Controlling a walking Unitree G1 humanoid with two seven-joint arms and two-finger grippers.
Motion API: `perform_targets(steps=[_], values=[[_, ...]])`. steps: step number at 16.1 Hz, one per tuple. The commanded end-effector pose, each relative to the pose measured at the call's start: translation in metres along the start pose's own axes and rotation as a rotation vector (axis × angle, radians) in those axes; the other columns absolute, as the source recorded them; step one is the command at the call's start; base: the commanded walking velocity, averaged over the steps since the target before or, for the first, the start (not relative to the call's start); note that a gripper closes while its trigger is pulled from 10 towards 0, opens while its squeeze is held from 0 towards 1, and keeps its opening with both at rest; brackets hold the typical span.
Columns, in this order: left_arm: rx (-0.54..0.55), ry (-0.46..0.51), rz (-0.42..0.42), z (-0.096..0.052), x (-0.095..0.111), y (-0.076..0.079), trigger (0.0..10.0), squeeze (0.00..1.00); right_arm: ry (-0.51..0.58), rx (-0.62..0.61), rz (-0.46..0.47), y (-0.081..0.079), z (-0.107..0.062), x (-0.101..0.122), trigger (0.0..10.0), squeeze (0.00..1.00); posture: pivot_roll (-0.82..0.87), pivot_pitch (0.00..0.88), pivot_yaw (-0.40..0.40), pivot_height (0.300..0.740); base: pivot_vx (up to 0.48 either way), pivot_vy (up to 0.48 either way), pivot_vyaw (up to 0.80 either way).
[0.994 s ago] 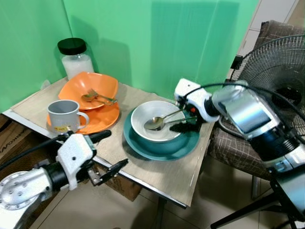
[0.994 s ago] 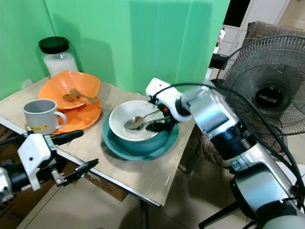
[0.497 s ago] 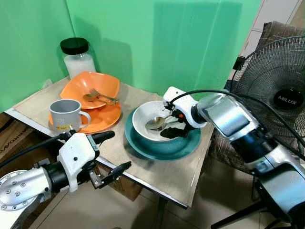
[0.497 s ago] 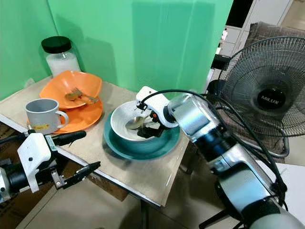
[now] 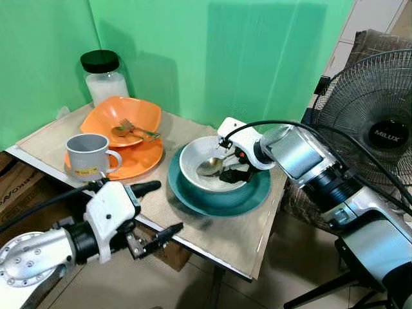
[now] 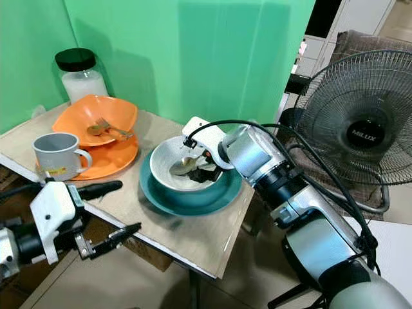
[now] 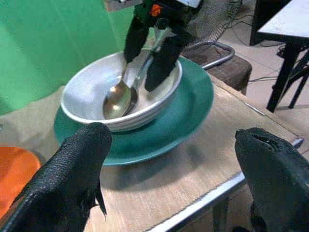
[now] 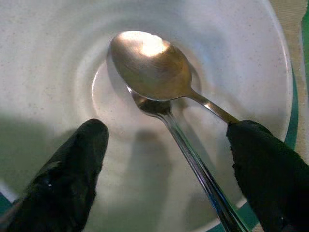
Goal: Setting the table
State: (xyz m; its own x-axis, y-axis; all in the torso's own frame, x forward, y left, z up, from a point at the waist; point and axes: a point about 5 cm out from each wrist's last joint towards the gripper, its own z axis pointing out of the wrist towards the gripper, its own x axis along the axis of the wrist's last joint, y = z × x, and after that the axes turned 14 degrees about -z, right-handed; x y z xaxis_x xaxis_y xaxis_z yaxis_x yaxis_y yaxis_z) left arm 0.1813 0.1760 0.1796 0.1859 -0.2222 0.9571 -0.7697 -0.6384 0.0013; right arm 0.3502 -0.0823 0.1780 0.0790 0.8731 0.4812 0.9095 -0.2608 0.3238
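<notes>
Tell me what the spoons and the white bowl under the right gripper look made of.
The two shiny silver spoons look like polished metal, probably stainless steel: their bowls mirror the light. The speckled white bowl has a soft glaze-like sheen with fine dark flecks, so ceramic or melamine; the pictures cannot settle which. The right gripper straddles the handles, fingers open.

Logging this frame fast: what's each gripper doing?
Left gripper: open, empty, at the table's near edge.
Right gripper: open, fingers straddling the two spoons in the white bowl.
</notes>
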Motion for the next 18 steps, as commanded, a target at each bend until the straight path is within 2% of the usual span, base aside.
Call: perform_targets(steps=[1,3,6,18], values=[[-0.018,-0.008,0.007,0.001,-0.001,0.003,10.0,0.0,-0.029,-0.004,-0.014,0.002,0.0,-0.002,1.7,0.0,-0.07,0.0,-0.034,0.74,0.0,0.0,0.0],[-0.017,-0.016,0.005,0.0,-0.005,0.004,10.0,0.0,-0.04,-0.001,-0.016,0.002,0.002,-0.005,0.0,0.0,-0.07,0.0,-0.034,0.74,0.0,0.0,0.0],[-0.018,-0.04,-0.004,-0.004,-0.016,0.002,10.0,0.0,-0.049,0.022,-0.035,-0.003,0.005,-0.007,0.0,0.0,-0.06,0.0,-0.033,0.74,0.0,0.0,0.0],[-0.034,-0.046,0.003,-0.006,-0.023,0.001,10.0,0.0,-0.037,0.119,-0.125,-0.01,0.004,-0.003,0.0,0.0,-0.06,0.0,-0.046,0.74,0.0,0.0,0.0]])
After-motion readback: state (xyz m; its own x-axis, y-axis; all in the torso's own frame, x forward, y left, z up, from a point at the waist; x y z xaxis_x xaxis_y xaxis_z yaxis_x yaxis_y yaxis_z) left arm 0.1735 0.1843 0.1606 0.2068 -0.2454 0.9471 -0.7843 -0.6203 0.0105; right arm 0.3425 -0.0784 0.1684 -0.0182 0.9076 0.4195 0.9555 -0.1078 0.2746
